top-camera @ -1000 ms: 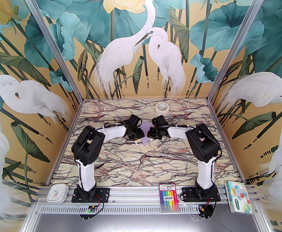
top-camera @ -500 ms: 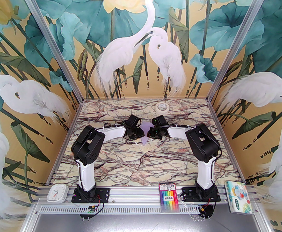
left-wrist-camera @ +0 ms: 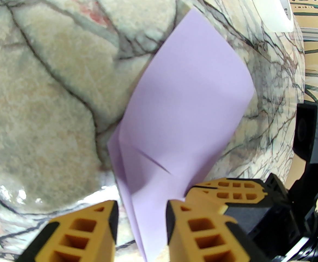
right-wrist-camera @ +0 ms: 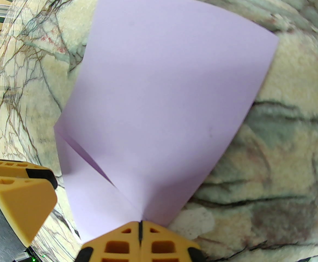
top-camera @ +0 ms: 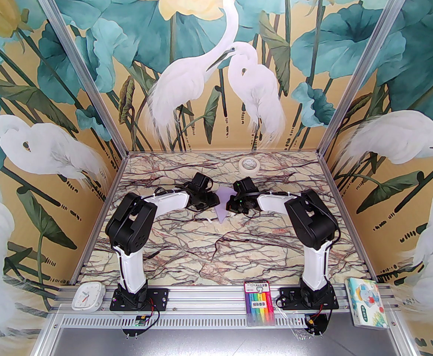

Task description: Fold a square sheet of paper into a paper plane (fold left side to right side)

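I read the left gripper (left-wrist-camera: 142, 211) part-open astride the paper plane (top-camera: 222, 207) at the table (top-camera: 216, 250) centre, the right gripper (right-wrist-camera: 140, 224) closed, pinching its crease; the left wrist view takes in a tape roll (left-wrist-camera: 278, 7), print illegible.

- Paper plane (right-wrist-camera: 161, 105): thin lavender paper, matt and smooth, with sharp creases.
- Left gripper (left-wrist-camera: 142, 205) and right gripper (right-wrist-camera: 140, 224) fingers (right-wrist-camera: 115, 246): matt orange plastic, cored with square cells, with black trim.
- Surface (top-camera: 238, 250): marble-print covering, grainy close up, with a faint sheen.
- Frame rail (top-camera: 209, 295): bare brushed aluminium.
- Arm shells (top-camera: 131, 269): glossy white plastic; joints are matt black.
- Tape roll (top-camera: 248, 165): white, matt, papery.
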